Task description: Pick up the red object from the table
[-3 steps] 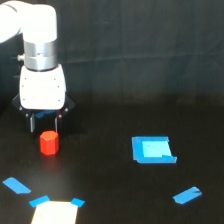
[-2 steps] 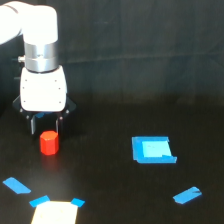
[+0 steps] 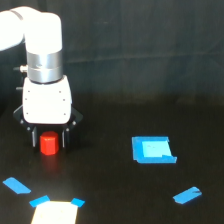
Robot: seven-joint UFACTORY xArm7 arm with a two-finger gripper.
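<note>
Hand (image 3: 49, 138) is down low over the tabletop (image 3: 110, 200), fingers apart and straddling the red object (image 3: 49, 144). One dark finger shows on each side of it, nothing clamped yet. Red object stands on the tabletop directly under the white hand body, near the exterior view's left, well apart from the blue-edged light square patch (image 3: 152, 149) to the exterior view's right

Risks as I read them:
- can't tell how far down the fingertips reach relative to the object; if they close too high they catch only the top rim and it squirts out or tips
- object looks roughly centred between the fingers, but from this one angle depth offset is unreadable; if it sits forward or back of the finger line, closing would shove or spin it instead of gripping
- it's short and stubby, so little contact area; a faceted side against a flat pad could twist on closing
- if the hand goes lower, fingertips may hit the tabletop

Orientation: red object is upright, flat top facing up toward the hand. It's about as wide as tall, so no strong long axis; the prism axis looks vertical. Which way the facets face relative to the fingers I can't make out, too small
</note>
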